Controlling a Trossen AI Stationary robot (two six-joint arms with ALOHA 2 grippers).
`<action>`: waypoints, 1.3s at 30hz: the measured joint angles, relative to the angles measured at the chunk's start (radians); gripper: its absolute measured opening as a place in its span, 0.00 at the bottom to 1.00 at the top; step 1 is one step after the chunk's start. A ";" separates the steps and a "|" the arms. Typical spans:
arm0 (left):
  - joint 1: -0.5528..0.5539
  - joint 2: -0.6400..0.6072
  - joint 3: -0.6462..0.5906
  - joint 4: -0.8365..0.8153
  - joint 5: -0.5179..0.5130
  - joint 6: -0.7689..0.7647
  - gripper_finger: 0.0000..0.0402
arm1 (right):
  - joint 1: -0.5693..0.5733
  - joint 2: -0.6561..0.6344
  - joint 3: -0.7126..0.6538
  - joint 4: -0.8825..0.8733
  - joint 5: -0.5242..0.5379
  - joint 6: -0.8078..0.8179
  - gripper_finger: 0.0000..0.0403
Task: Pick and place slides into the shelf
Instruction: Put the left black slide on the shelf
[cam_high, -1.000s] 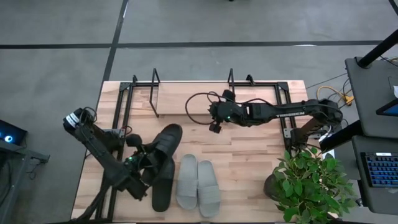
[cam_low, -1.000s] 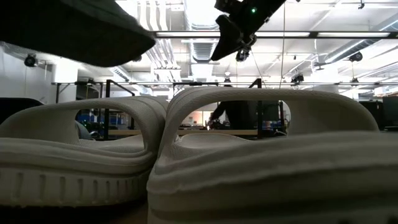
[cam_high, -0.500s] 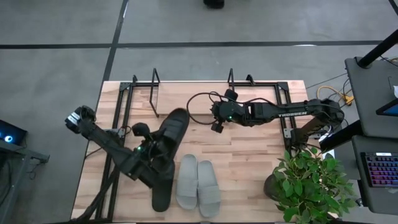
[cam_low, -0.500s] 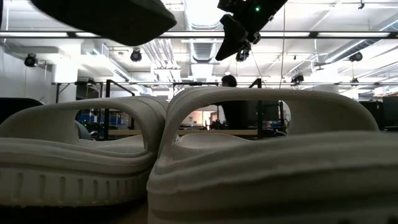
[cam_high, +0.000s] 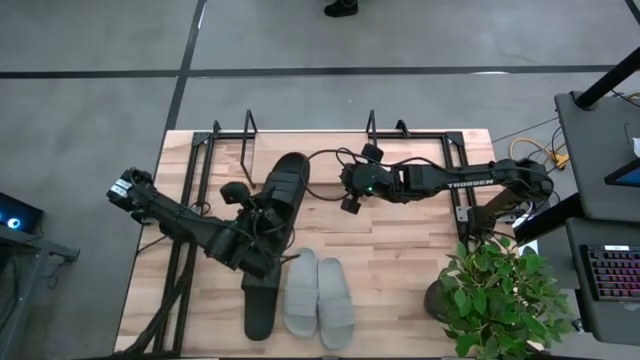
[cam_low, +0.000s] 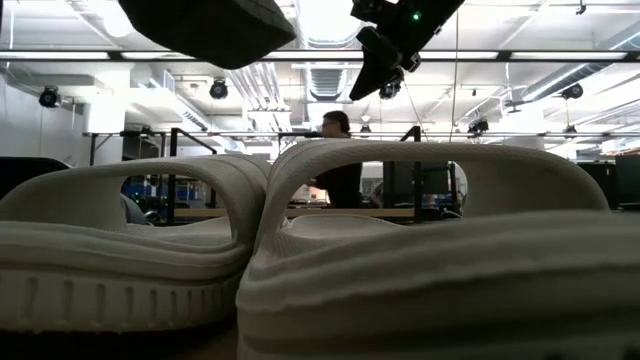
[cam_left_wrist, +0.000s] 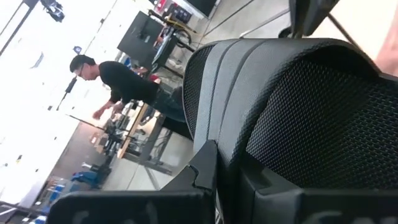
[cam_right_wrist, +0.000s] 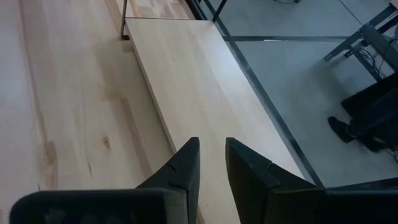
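My left fingers (cam_high: 262, 222) are clamped on one matte black slide sandal (cam_high: 281, 192), lifted above the bench (cam_high: 400, 240) near the black wire shelf (cam_high: 340, 155). My right fingers (cam_right_wrist: 211, 163) hover over its board, slightly parted, empty (waiting). A tilted toe could snag the wire. Four slides: two black, two light grey (cam_high: 318, 298).
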 joint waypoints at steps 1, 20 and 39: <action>0.009 0.000 0.000 0.016 -0.001 0.017 0.00 | 0.000 0.000 0.000 0.000 0.000 0.000 0.17; 0.060 0.000 -0.114 0.072 -0.140 -0.001 0.00 | 0.000 0.000 0.000 0.001 -0.001 -0.003 0.17; 0.055 -0.007 -0.140 0.087 -0.152 0.031 0.00 | 0.000 0.005 0.000 0.002 -0.001 0.027 0.17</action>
